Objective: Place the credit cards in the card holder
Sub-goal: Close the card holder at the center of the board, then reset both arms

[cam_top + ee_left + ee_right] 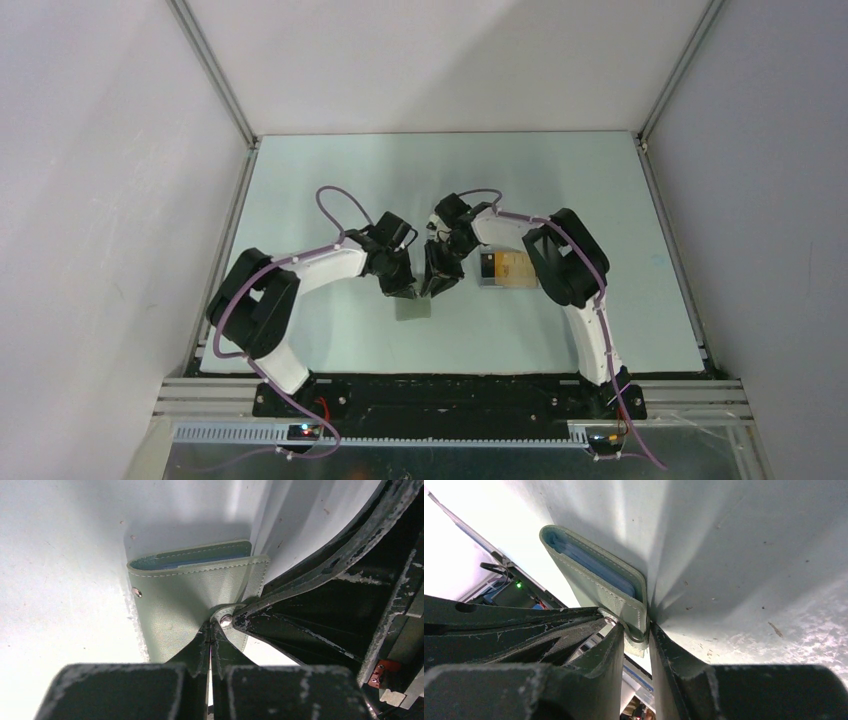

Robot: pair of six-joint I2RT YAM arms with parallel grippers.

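While the card holder [185, 605], on the bench [330, 180], is clamped at its flap by the left gripper [212, 630] and at its corner by the right gripper [636, 635], it could be wrenched loose by uneven pulls.

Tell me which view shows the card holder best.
Left wrist: the card holder sits centred, front face, snap and bluish opening visible. Right wrist shows it edge-on; top external shows only a small patch.

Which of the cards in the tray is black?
The end card at the left of the tray, closest to the wallet; the other cards beside it are orange-gold.
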